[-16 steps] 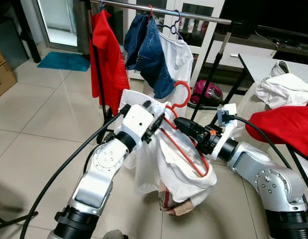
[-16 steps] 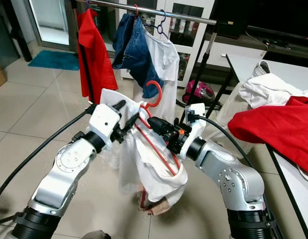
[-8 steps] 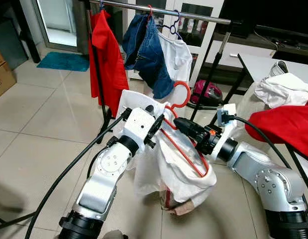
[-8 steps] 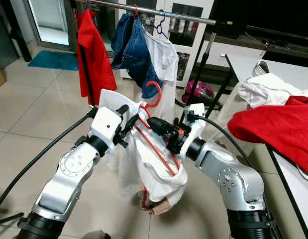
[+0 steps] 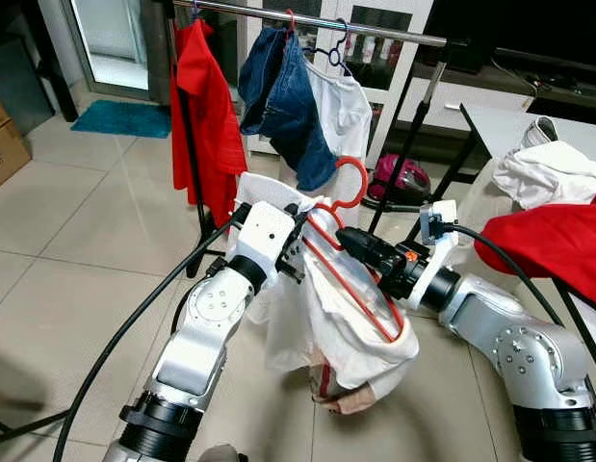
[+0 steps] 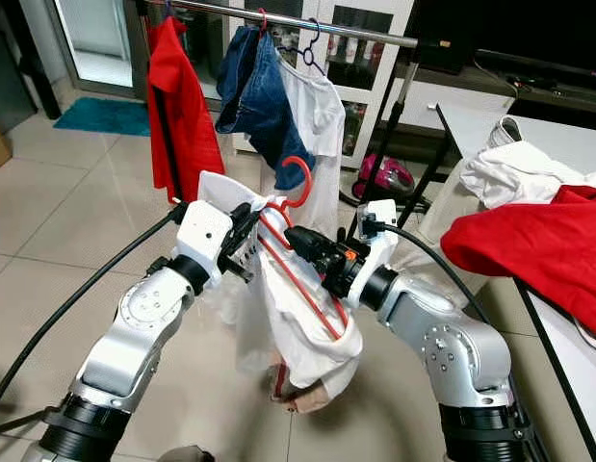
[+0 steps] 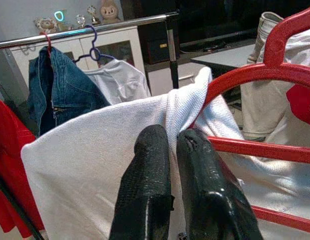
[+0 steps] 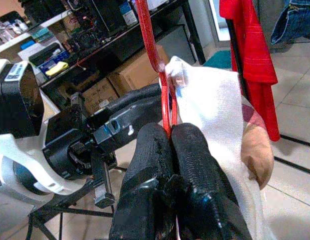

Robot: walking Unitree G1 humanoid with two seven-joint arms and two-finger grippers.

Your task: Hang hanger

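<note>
In the eye views I hold the red hanger (image 5: 350,265) with its white garment (image 5: 317,327) below the rail (image 5: 307,19), hook free at 12 o'clock, so I judge hanging not yet done. In the wrist views, my left gripper (image 7: 170,145) is pinched on garment cloth, and my right gripper (image 8: 170,135) is clamped on the hanger's wire.

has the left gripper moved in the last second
No. The left gripper, pinching the white shirt, has stayed near the red hanger held by the right gripper.

glossy plastic hanger (image 5: 350,279); woven cloth shirt (image 5: 360,332)
</note>
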